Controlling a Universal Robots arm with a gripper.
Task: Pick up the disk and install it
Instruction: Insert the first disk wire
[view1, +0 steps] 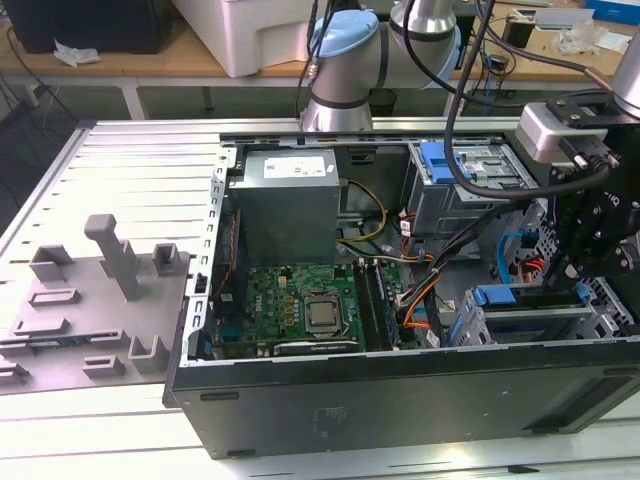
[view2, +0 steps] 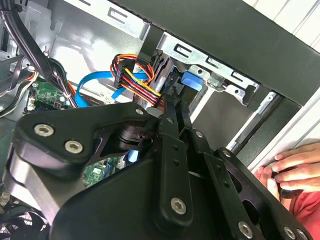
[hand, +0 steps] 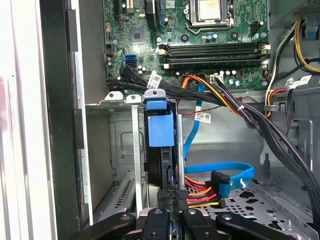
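The disk (hand: 160, 129) stands edgewise in the drive cage (hand: 122, 145); it should handle rigid, fairly heavy, shock-sensitive. The pincer (hand: 174, 194) is narrow, seemingly clamped on its blue-bracketed edge, the sound hold.

— Carrying what, over there?
— Bearing an open black computer tower (view1: 400, 395), lying on its side across the slatted grey metal table (view1: 130, 170).
— And sitting toward the exterior view's left?
— Lying flat just beside the tower: grey fixture plate (view1: 100, 330), holding up upright blocks.
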